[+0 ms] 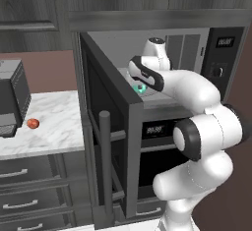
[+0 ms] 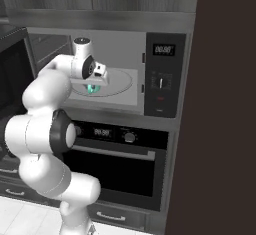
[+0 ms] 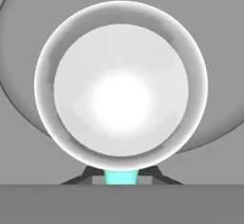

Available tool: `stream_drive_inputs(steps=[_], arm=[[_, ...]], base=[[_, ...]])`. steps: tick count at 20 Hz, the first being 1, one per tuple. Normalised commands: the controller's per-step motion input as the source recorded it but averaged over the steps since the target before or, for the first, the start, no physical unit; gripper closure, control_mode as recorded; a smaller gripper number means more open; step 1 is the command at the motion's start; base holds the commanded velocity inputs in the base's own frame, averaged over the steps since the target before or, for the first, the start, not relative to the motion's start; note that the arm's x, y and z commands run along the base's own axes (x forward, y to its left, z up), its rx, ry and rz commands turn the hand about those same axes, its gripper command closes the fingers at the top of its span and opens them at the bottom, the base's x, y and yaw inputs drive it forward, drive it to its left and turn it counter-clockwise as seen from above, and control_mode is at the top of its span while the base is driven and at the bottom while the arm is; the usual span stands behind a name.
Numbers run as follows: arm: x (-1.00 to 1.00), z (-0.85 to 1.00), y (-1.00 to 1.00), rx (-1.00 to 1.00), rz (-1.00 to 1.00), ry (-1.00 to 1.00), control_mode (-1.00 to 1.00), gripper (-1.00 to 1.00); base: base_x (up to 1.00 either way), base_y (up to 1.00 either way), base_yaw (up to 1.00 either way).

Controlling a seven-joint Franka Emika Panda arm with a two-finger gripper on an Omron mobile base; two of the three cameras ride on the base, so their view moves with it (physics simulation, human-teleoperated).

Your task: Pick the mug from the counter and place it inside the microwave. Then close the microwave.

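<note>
Small teal cylindrical mug [image 2: 90, 88] was inside the open dark grey built-in microwave [image 2: 125, 74], over its round turntable [image 2: 117, 82].
Hand [image 2: 92, 86] gripped mug by its handle; white interior faced the hand camera.

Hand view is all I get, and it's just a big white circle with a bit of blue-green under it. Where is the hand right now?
Observer: That circle is the inside of the mug. The right base view shows the gripper reaching into the microwave, just over its round turntable.
Operator: Is the microwave door shut?
Observer: No. In the left base view the door stands wide open, swung out to the left.
Operator: Is there anything on the counter?
Observer: A small red-orange fruit lies on the counter, near a boxy grey machine.
</note>
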Motion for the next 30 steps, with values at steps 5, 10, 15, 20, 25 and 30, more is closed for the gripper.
stream_drive_inputs(steps=[5, 10, 15, 20, 25, 30], arm=[[0.29, 0.0, 0.0, 0.0, 0.0, 0.0, -1.0, 1.0], [0.33, 0.0, 0.0, 0.0, 0.0, 0.0, -1.0, 1.0], [0.35, 0.0, 0.0, 0.0, 0.0, 0.0, -1.0, 1.0], [0.17, 0.0, 0.0, 0.0, 0.0, 0.0, -1.0, 1.0], [0.04, -0.05, 0.02, 0.0, 0.0, 0.0, -1.0, 1.0], [0.0, -0.25, 0.02, -0.01, 0.0, -0.03, -1.0, 1.0]], base=[[0.0, 0.0, 0.0], [0.0, 0.0, 0.0], [0.0, 0.0, 0.0], [0.0, 0.0, 0.0], [0.0, 0.0, 0.0], [0.0, 0.0, 0.0]])
